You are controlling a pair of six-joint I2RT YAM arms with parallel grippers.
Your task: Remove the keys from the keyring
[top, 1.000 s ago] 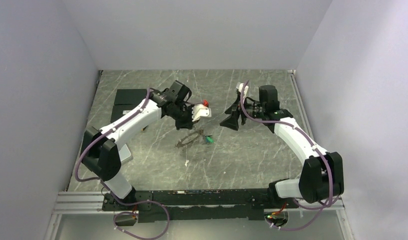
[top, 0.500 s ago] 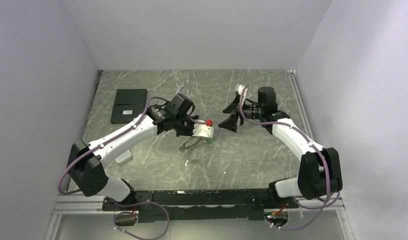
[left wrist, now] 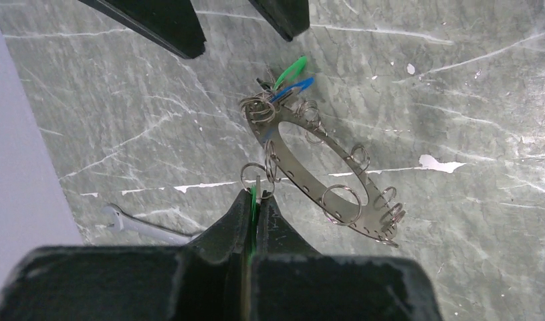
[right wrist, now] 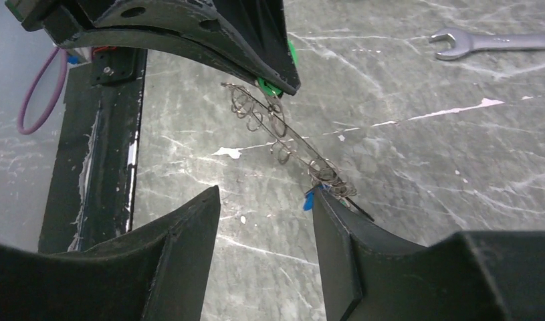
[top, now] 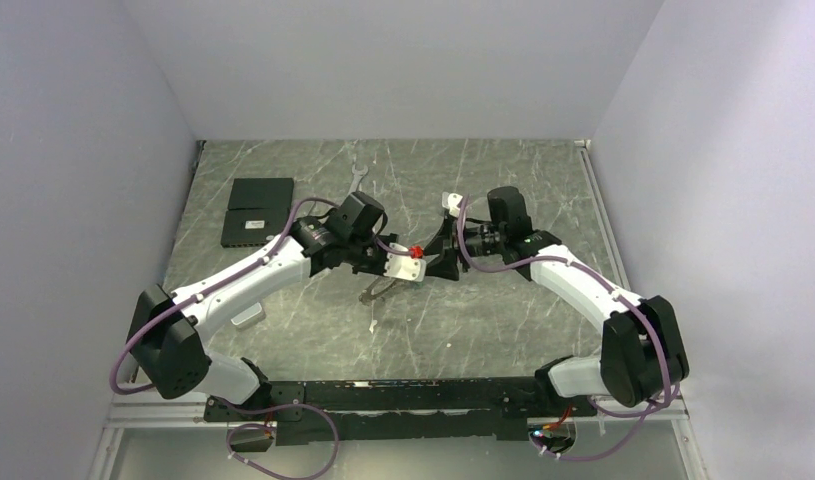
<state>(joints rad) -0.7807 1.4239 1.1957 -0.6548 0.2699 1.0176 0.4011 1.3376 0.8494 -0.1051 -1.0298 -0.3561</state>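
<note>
The keyring (left wrist: 297, 185) is a flat grey metal oval with several small split rings, and it hangs tilted from my left gripper. My left gripper (left wrist: 256, 199) is shut on a green key (right wrist: 266, 85) that is clipped to the ring's near edge. A second green key (left wrist: 289, 70) and a blue key (left wrist: 293, 89) hang at the ring's far end. My right gripper (right wrist: 266, 207) is open, and its right finger (right wrist: 336, 234) is beside the blue key (right wrist: 309, 198). In the top view the two grippers, left (top: 401, 278) and right (top: 435, 262), meet over the keyring (top: 378, 290).
A silver wrench (right wrist: 490, 41) lies on the marble table toward the back (top: 358, 178). Two flat black boxes (top: 258, 210) sit at the back left. A small pale object (top: 248, 315) lies beside the left arm.
My left gripper stayed shut on a green key. My right gripper moved left and down to the ring's other end.
</note>
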